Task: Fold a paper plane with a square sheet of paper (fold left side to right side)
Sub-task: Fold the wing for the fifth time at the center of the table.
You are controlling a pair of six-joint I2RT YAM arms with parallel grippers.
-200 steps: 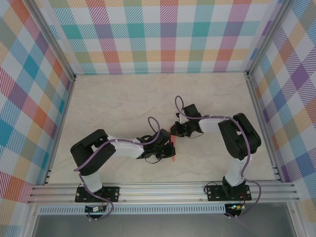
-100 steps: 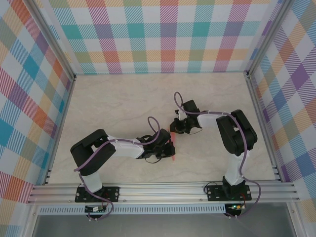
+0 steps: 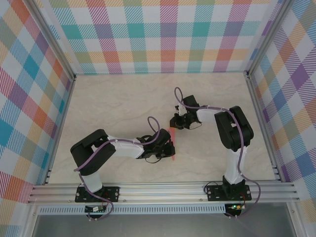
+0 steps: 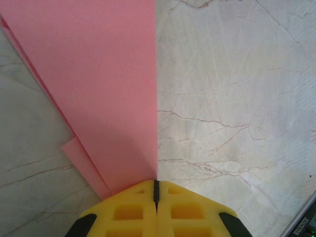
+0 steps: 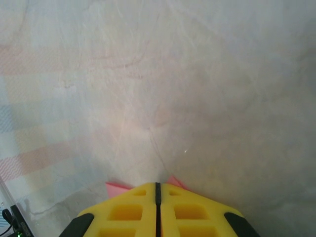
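1. Paper plane (image 4: 98, 89) lies flat, folded narrow.
2. Left gripper (image 4: 156, 190), closed, presses its near end; right gripper (image 5: 157, 187), closed, its far tip.
3. I judge we're creasing; next, slide steadily along the fold.

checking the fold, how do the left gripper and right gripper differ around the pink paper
The left gripper has a long stretch of pink paper running ahead of it; the right gripper has just two small pink corners beside its tips. From above, the left gripper sits at the paper's near end, the right gripper at its far end. Both are shut and yellow-tipped.
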